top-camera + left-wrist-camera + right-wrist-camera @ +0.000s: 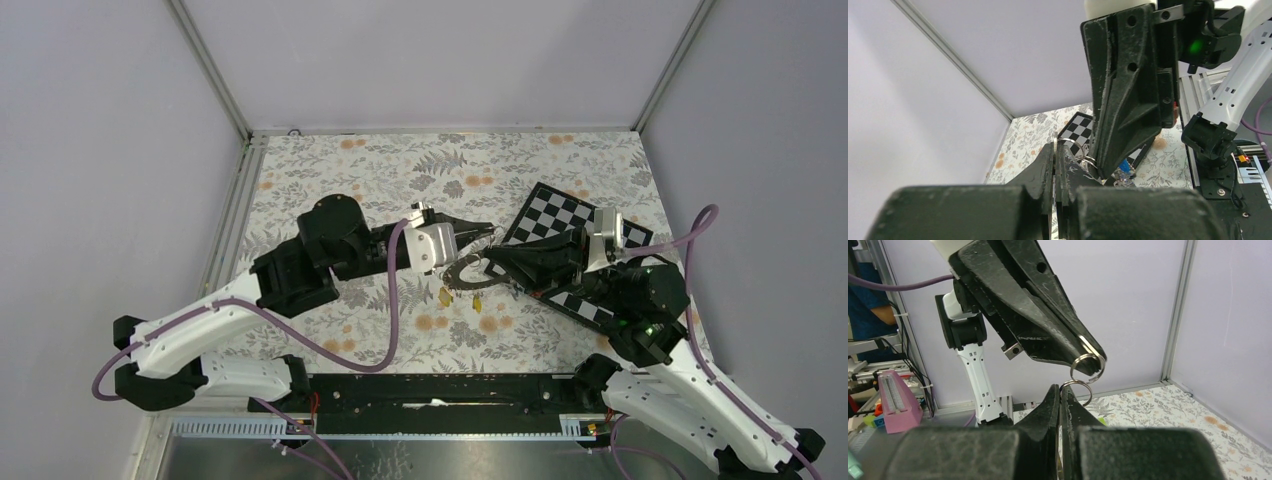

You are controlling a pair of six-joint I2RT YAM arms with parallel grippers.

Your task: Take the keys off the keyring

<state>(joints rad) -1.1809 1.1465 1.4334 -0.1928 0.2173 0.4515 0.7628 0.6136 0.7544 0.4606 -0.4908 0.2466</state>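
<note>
In the top view my left gripper and right gripper meet tip to tip above the floral table. The large grey keyring hangs between and below them, with yellow-headed keys dangling under it. The right wrist view shows my right gripper shut on a small silver split ring. Just above it, the left gripper's fingertips pinch a second small split ring. In the left wrist view my left gripper is shut on a thin silver ring. A blue-headed key hangs behind the right fingers.
A black-and-white checkerboard lies under the right arm at the right of the table. Grey walls with metal posts close the back and sides. A pink block stands off the table, at the left of the right wrist view.
</note>
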